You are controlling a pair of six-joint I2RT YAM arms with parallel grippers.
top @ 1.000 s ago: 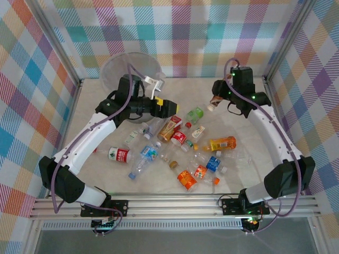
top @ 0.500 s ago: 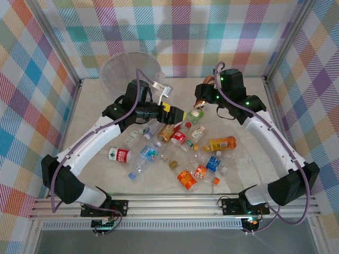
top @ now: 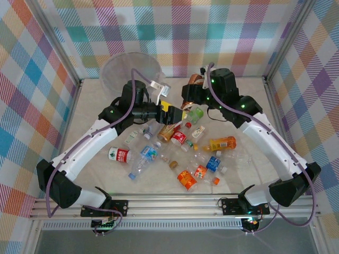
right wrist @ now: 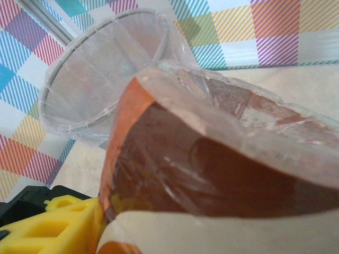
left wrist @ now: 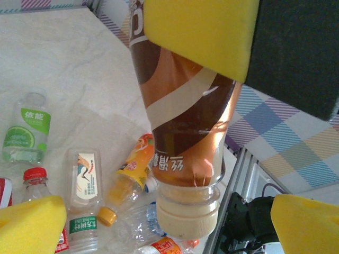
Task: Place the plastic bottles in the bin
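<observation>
One marbled table [top: 153,185], plaid walls [top: 212,32], left gripper [top: 175,112] wide, right gripper [top: 192,94] clasping brown bottle [left wrist: 185,116].

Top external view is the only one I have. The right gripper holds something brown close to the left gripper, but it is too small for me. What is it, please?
Observer: A plastic bottle with a brown and cream label and a cream cap; the right gripper clamps it.
Operator: Is the left gripper touching it?
Observer: No. The left gripper is open, its yellow fingers apart on both sides of the cap.
Operator: Where does the right one hold it?
Observer: Its yellow pad presses the labelled body, away from the cap.
</observation>
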